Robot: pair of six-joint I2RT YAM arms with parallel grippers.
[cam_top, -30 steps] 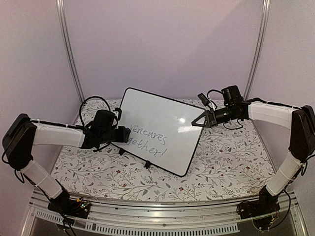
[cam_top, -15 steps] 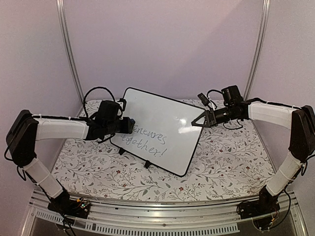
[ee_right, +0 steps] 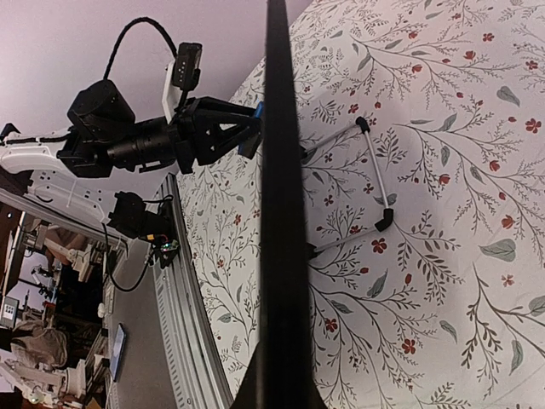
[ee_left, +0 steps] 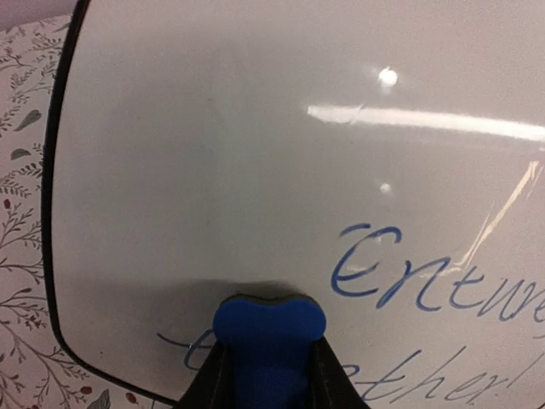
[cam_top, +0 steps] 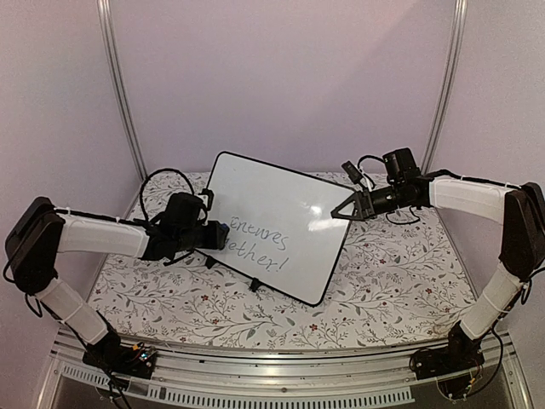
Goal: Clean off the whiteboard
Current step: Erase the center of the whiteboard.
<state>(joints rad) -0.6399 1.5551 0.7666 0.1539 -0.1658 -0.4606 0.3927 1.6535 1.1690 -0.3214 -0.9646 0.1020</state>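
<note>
The whiteboard [cam_top: 281,200] stands tilted on the table, with blue handwriting [cam_top: 260,243] across its lower left part. My left gripper [cam_top: 223,235] is shut on a small blue eraser [ee_left: 268,328], whose front end presses against the board [ee_left: 255,128] just above the lower line of writing [ee_left: 426,273]. On the other side, my right gripper [cam_top: 339,214] is shut on the board's upper right edge. The right wrist view shows that edge [ee_right: 279,170] as a dark vertical strip running out from between the jaws.
A floral cloth [cam_top: 383,281] covers the table. The board's wire stand [ee_right: 375,183] rests on the cloth behind it. A metal rail [cam_top: 272,362] runs along the near edge, and purple walls with two slanted poles [cam_top: 119,85] close the back.
My left gripper rose and swung right along the board with the eraser, then came back down and left. The right arm and the board have stayed put.
</note>
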